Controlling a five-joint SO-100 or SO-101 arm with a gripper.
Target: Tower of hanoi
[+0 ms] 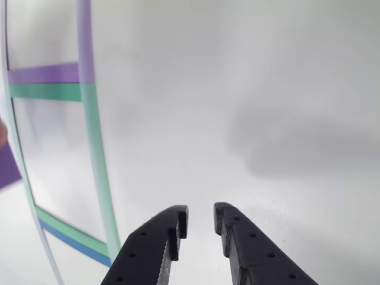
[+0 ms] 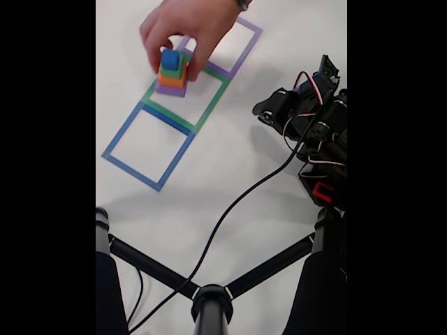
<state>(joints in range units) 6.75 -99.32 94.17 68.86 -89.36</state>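
Looking at the fixed view, we see a hand [image 2: 187,28] on the stacked tower of hanoi [image 2: 172,72]. Our gripper [image 1: 200,224] hangs empty, jaws slightly parted.

You have nothing to read here: no text, label, brand, number or sign can be made out in either view.
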